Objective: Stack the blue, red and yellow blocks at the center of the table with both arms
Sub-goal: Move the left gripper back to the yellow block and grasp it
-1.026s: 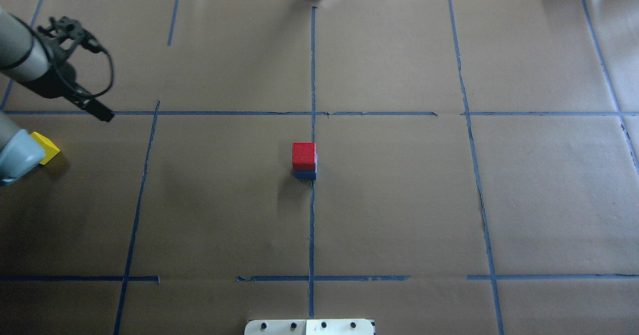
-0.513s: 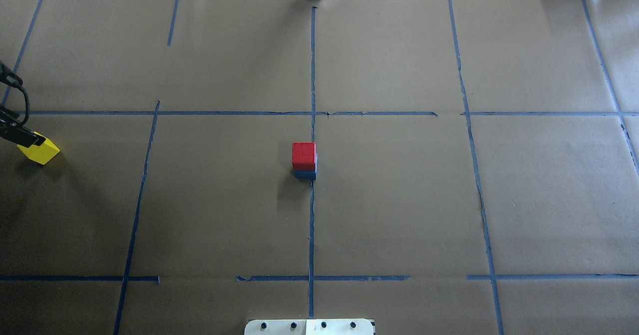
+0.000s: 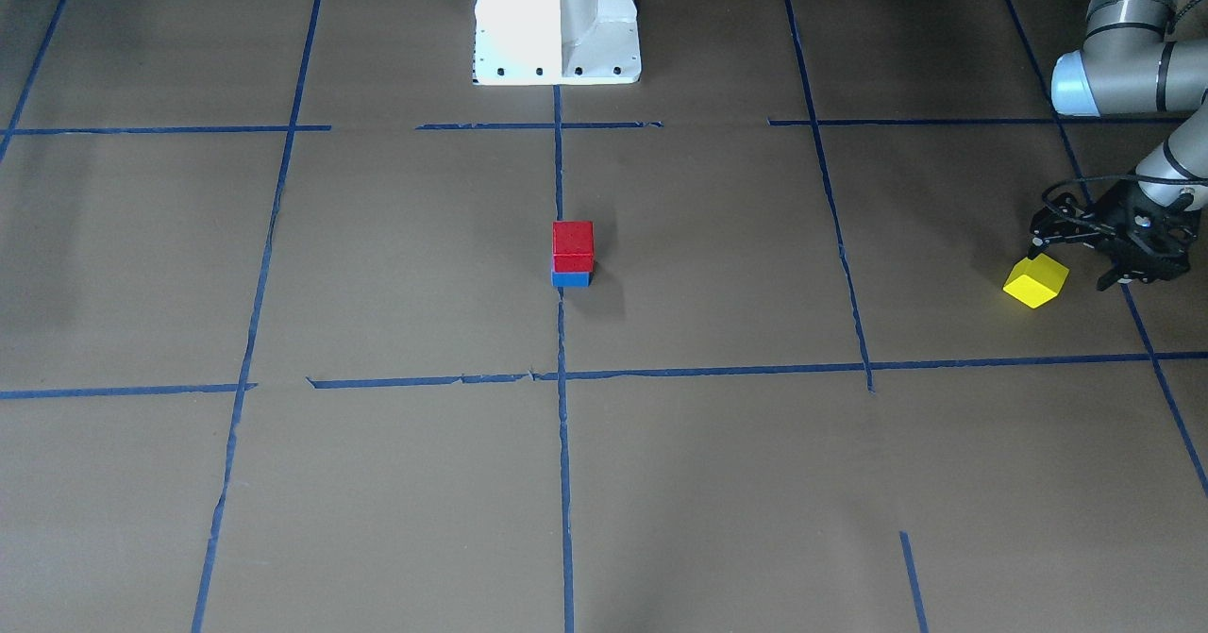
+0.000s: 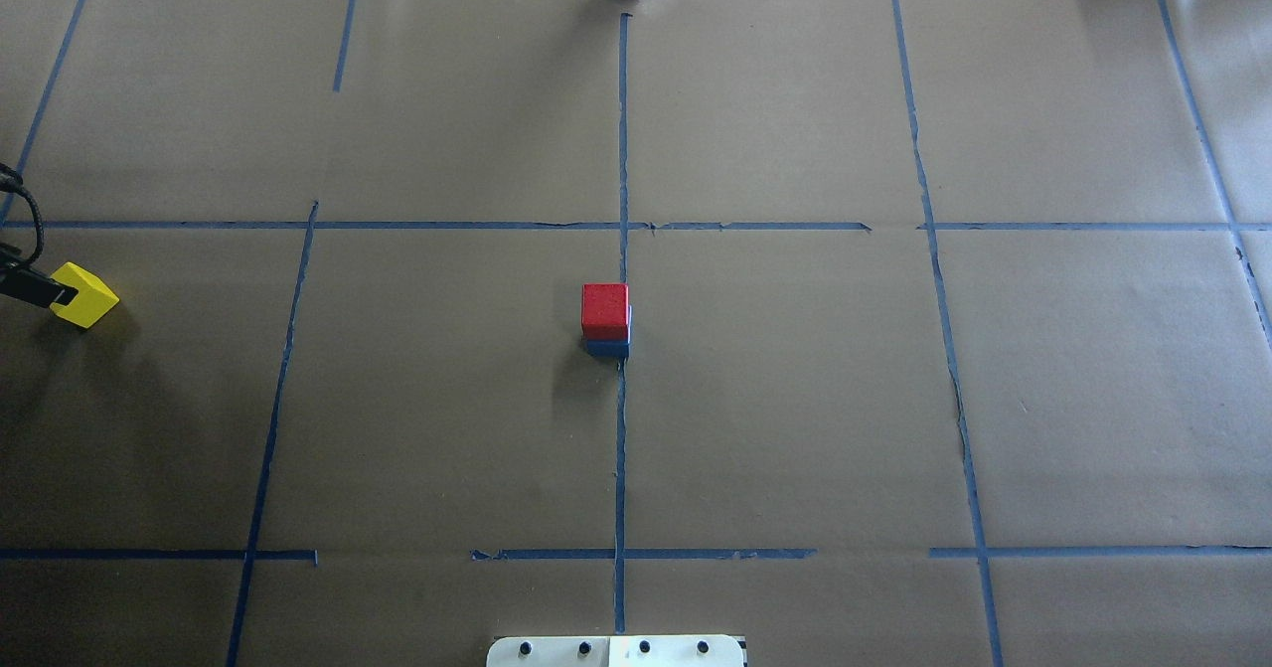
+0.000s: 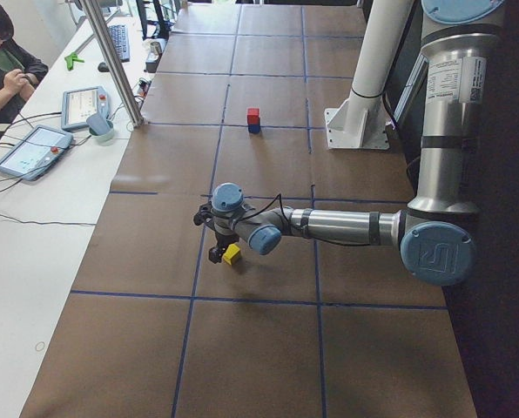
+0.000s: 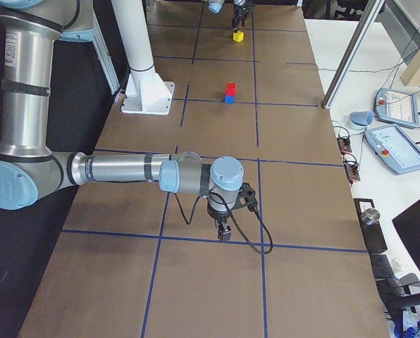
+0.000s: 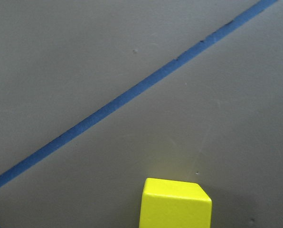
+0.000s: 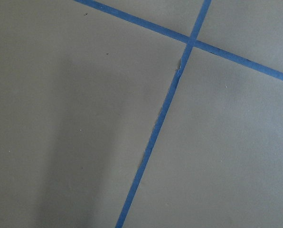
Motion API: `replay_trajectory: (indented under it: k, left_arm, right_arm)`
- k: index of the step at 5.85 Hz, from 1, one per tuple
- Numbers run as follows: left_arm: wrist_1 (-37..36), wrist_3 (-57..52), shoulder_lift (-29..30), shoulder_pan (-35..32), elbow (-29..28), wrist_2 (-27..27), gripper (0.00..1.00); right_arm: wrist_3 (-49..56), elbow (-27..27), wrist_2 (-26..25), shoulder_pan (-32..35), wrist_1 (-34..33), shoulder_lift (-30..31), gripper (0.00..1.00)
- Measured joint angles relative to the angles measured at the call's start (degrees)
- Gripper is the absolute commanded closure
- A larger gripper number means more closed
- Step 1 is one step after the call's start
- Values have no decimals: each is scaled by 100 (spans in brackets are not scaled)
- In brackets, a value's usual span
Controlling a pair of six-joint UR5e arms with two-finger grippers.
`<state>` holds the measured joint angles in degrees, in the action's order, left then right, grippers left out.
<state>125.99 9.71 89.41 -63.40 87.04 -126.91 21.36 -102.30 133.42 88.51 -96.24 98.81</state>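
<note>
A red block point(image 4: 605, 309) sits on a blue block point(image 4: 607, 348) at the table's center, also seen in the front-facing view with red point(image 3: 572, 241) over blue point(image 3: 571, 278). A yellow block point(image 4: 87, 294) lies alone at the far left edge. My left gripper point(image 3: 1073, 262) is open and low over the table, one finger point(image 4: 38, 289) right beside the yellow block point(image 3: 1035, 281), which is not held. The left wrist view shows the yellow block point(image 7: 175, 204) at its bottom edge. My right gripper point(image 6: 224, 231) shows only in the exterior right view, far from the blocks; it is open.
Blue tape lines point(image 4: 622, 150) divide the brown paper table into a grid. The white robot base point(image 3: 557, 20) stands at the near edge. A metal post point(image 5: 111, 61), tablets point(image 5: 33, 148) and an operator point(image 5: 3, 52) are on the far side.
My left arm has swung out of the overhead view to the left. Its gripper now sits low beside the yellow block. The red-on-blue stack has not moved.
</note>
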Motion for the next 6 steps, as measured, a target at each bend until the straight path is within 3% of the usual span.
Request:
replay_trajectory:
  k: [3,4,5,6]
  left_arm:
    - [5,224,47,209,-109,15,0]
    - [4,225,68,337,-164,23,24]
    - [7,222,83,444,-196,31,78]
    - [3,220,156,525,-220,37,92]
  right_arm:
    - [0,6,0,0,0,6,0]
    - [0,8,0,0,0,6,0]
    - [0,9,0,0,0,6,0]
    - [0,9,0,0,0,10,0]
